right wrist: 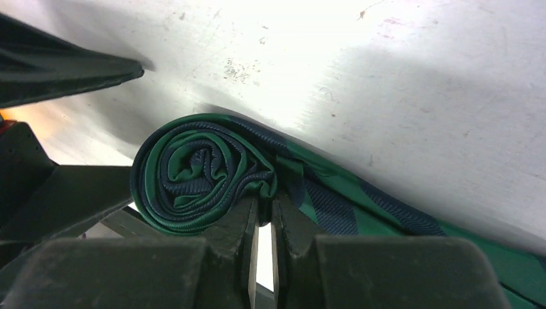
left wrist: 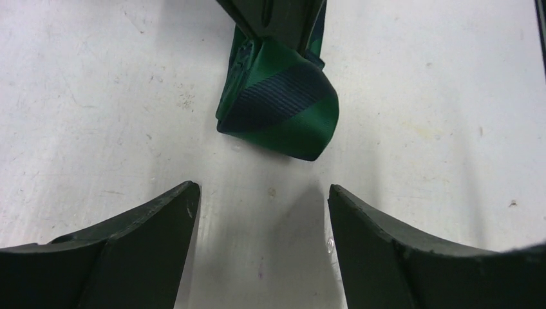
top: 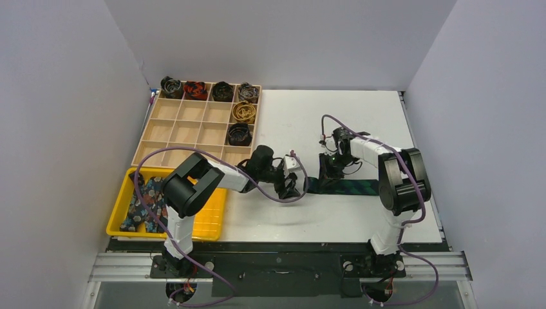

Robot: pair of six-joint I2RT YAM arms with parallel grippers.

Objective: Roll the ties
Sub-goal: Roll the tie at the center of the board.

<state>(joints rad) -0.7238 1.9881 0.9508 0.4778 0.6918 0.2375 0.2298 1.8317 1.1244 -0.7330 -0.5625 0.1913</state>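
A green and navy striped tie (top: 351, 187) lies flat on the white table, its left end wound into a loose coil (right wrist: 199, 174). My right gripper (right wrist: 264, 205) is shut on the coil's edge, pinching a fold of fabric between its fingers. The left wrist view shows the same coil (left wrist: 277, 112) just beyond my left gripper (left wrist: 261, 190), which stands open over bare table with nothing between its fingers. From above, the left gripper (top: 291, 187) sits just left of the right gripper (top: 326, 172). Floral ties (top: 147, 203) lie in the yellow tray.
A wooden compartment box (top: 180, 125) at the back left holds several rolled ties (top: 223, 91) along its far row and right column. The yellow tray (top: 212, 222) sits at the front left, beside the left arm's base. Grey walls enclose the table.
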